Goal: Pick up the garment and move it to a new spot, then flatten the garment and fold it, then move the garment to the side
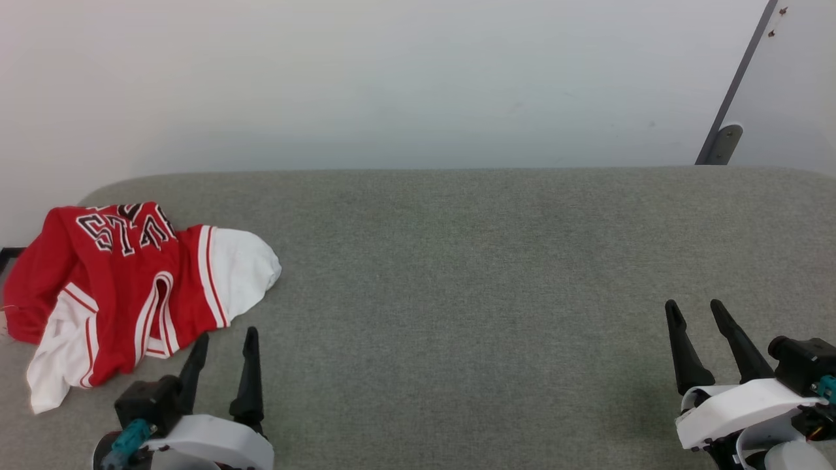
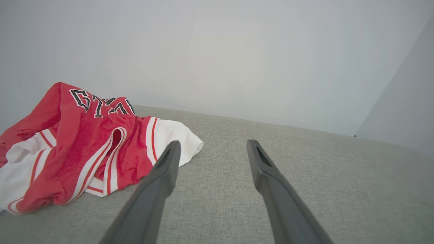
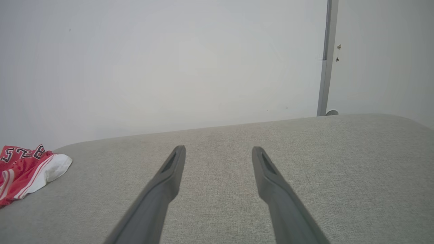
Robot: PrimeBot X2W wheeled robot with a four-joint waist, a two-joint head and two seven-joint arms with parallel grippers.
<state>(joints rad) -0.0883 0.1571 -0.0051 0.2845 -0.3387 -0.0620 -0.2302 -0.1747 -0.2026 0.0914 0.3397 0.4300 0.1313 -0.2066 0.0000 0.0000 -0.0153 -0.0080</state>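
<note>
The garment (image 1: 124,287) lies crumpled at the far left of the grey fabric surface (image 1: 457,274), red with white sleeves, striped trim and black lettering on top. In the left wrist view the garment (image 2: 84,149) sits left of the fingers, its white sleeve just behind the left fingertip. My left gripper (image 1: 226,336) (image 2: 211,145) is open and empty, just right of the garment's near edge. My right gripper (image 1: 695,308) (image 3: 218,150) stands open and empty at the lower right, far from the garment (image 3: 23,171).
A pale wall runs behind the surface's rounded far edge. A grey metal post (image 1: 735,91) with a bracket (image 1: 725,145) leans at the back right. The wide middle of the grey surface lies between the two grippers.
</note>
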